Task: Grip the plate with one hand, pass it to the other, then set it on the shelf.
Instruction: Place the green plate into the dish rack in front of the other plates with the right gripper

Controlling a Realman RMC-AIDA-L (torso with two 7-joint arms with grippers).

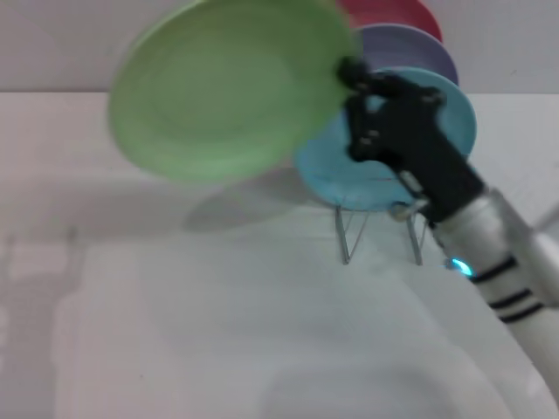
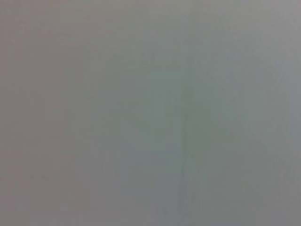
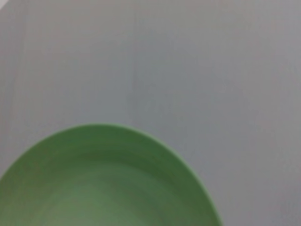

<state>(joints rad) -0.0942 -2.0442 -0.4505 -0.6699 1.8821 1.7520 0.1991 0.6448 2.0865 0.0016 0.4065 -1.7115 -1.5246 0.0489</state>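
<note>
White table (image 1: 218, 332) fills the lower two thirds of the head view, a pale wall behind it along the top. Light green plate (image 1: 229, 87) is the biggest object, held up in the air at upper centre-left of the frame, tilted with its face toward the camera, clear of the table; its shadow falls on the tabletop just below it. Right arm comes in from the lower right edge, silver forearm with black bands and a small blue light, ending in the black right gripper (image 1: 349, 74), which is clamped on the right-hand rim of the green plate. Behind the gripper, at upper right of centre, three plates stand on edge one behind another: turquoise-blue plate (image 1: 454, 118) in front, lavender plate (image 1: 419, 52) behind it, red plate (image 1: 397, 13) at the back by the top edge. They sit in the wire plate rack (image 1: 349, 231), whose thin silver legs show beneath the turquoise plate, right of centre. Green plate overlaps the turquoise one in the picture; contact cannot be told. Right wrist view: green plate (image 3: 103, 183) fills the lower left, grey-white surface beyond. Left wrist view: plain grey field only; left gripper not seen in any view.
</note>
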